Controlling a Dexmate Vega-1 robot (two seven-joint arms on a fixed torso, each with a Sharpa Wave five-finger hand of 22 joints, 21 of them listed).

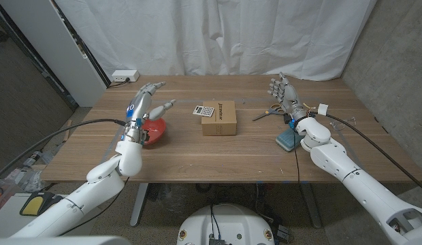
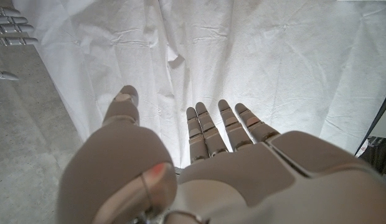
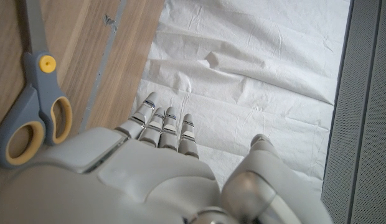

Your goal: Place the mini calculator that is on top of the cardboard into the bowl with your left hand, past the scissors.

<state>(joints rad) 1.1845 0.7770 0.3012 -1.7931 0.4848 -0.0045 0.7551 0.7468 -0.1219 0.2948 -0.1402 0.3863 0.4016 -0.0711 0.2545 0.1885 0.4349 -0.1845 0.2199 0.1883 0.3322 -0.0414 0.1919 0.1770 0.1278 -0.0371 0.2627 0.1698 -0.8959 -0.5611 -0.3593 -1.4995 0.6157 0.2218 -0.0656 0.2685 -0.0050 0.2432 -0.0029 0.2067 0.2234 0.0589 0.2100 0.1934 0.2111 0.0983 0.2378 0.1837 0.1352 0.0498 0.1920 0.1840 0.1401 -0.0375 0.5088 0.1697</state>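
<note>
Cardboard point(image 1: 220, 119) mid-counter point(image 1: 218, 153) carries the calculator point(image 1: 205, 111), so we judge everything remains: our left robot hand point(image 1: 144, 102) hovers wide and empty above the red bowl point(image 1: 154, 131), our right robot hand point(image 1: 282, 93) spread empty by the scissors point(image 1: 268, 113).

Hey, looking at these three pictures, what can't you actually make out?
- Bowl, head view: its inside is hidden behind the left hand.
- Calculator, head view: keys and display too small to read.
- Scissors, right wrist view: blades run off the picture's edge.
- Blue thing, head view: partly covered by the right arm.
</note>
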